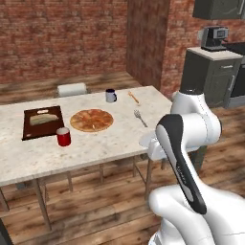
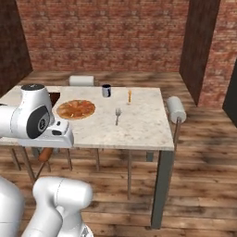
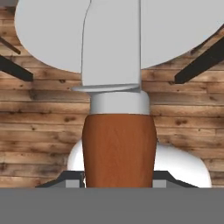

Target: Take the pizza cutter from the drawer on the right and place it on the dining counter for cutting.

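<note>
So I've got the little pizza cutter with the reddish-brown wooden handle and silvery metal end (image 3: 118, 131) clamped in my two-finger gripper (image 3: 118, 186). In the hand view the handle rises straight up between my dark fingertips (image 3: 72, 181), with the metal collar and blade above it. In the right base view you can spot the brown handle (image 2: 45, 154) poking down below my wrist, under the near edge of the table and over the floor.

The rectangular dining counter with the pale beige speckled stone top and grey legs (image 1: 119, 139) sits right in front of me. On it: a round pizza with an orange-brown top (image 1: 92, 119) near the middle, a red cylindrical cup (image 1: 63, 137) just beside it toward me, a dark brown cutting board with a pale loaf on it (image 1: 42, 121) off to the left, a dark mug (image 1: 111, 95) near the far edge, a silver fork (image 1: 139, 117) to the right of the pizza, and a small orange-handled utensil (image 1: 133, 97) beyond the fork. Can't tell what that last one is.

Room-wise: red brick walls (image 2: 106, 32) all round, a wooden plank floor (image 2: 199, 185), a white-backed chair (image 1: 72, 89) tucked in at the far side, another white chair back (image 2: 176, 109) at the right end. Further right there's a dark grey cabinet (image 1: 210, 76) with a coffee machine (image 1: 214, 38) on top.
</note>
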Controlling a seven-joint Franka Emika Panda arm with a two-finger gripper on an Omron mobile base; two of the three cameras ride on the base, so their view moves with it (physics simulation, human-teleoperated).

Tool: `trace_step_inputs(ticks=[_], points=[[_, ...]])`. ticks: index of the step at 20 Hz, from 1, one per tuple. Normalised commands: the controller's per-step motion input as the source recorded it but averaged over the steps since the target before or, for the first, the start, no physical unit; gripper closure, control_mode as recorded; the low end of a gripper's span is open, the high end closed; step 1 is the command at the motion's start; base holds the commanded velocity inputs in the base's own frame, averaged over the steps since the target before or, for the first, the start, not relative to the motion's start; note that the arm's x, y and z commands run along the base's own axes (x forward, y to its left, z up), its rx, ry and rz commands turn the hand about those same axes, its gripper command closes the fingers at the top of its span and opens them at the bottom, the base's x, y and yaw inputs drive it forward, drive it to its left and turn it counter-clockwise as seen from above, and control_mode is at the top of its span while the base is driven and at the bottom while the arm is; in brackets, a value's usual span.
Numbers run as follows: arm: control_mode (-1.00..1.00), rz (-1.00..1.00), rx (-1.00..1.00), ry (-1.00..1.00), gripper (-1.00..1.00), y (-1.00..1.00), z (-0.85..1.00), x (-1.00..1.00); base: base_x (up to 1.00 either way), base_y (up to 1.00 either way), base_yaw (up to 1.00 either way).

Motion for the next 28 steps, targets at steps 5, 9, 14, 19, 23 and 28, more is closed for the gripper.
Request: trace_step_inputs(ticks=[5,9,14,19,23,28], points=[[1.00,0.00,0.00,0.00,1.00,0.00,0.00,0.00,0.48,0.38,0.07],[1.00,0.00,0.00,0.00,1.00,0.00,0.00,0.00,0.54,0.53,0.10],[1.00,0.00,0.00,0.00,1.00,0.00,0.00,0.00,0.15,0.62,0.12],[1.00,0.00,0.00,0.00,1.00,0.00,0.00,0.00,0.03,0.48,0.13],[1.00,0.00,0.00,0.00,1.00,0.00,0.00,0.00,0.06,0.19,0.07],[1.00,0.00,0.00,0.00,1.00,0.00,0.00,0.00,0.29,0.00,0.00]])
